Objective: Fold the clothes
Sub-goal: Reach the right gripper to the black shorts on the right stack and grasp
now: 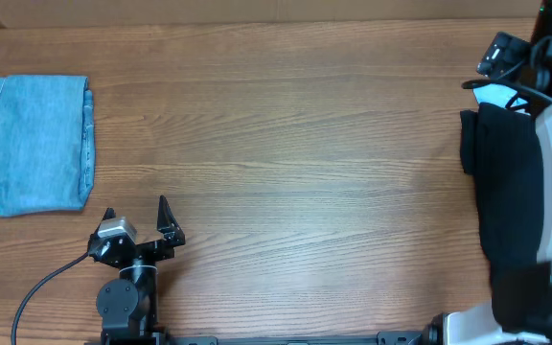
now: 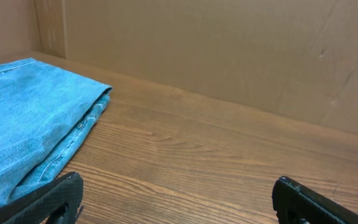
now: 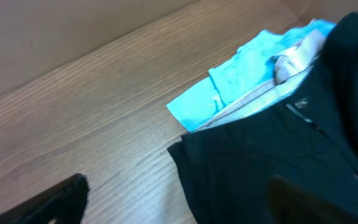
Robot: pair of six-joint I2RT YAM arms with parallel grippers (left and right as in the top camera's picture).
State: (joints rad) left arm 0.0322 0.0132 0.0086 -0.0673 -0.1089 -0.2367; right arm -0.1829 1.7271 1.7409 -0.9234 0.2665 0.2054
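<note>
Black cloth: the shorts-like garment (image 3: pixel 260 155) lies on the bench (image 3: pixel 73 112) just ahead of the right pincer (image 3: pixel 179 190), whose fingers stand wide apart. Likely light and limp; its near corner looks best to pinch. The left pincer (image 2: pixel 176 196) gapes too.

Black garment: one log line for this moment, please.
left gripper open, empty, clear of folded denim garment | right gripper open over black garment | black garment overlaps light blue garment

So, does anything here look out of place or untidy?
Nothing damaged or spilled. Only the garments at the right are untidy: the black one looks unfolded and overlaps a light blue garment that pokes out beneath. The denim piece on the left is neatly folded.
</note>
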